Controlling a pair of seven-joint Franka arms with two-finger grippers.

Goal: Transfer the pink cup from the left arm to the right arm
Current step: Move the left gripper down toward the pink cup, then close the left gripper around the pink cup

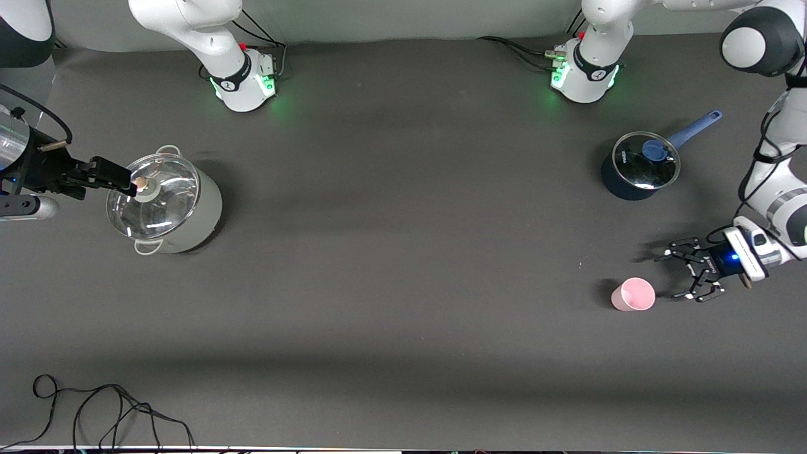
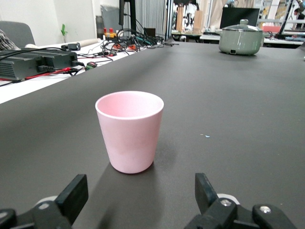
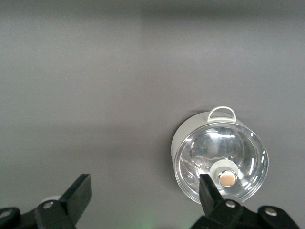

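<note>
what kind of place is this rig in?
Likely a robotics lab. Two arms are bolted to a dark-covered table with only a pink cup and pots as props; the left wrist view shows a cable-strewn bench nearby.

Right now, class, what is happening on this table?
The left pincer sits low beside the pink cup, open and aimed at it, not yet touching. The cup stands upright on the table. The right pincer waits open above the lidded grey pot. A blue saucepan stands farther from the front camera than the cup.
</note>
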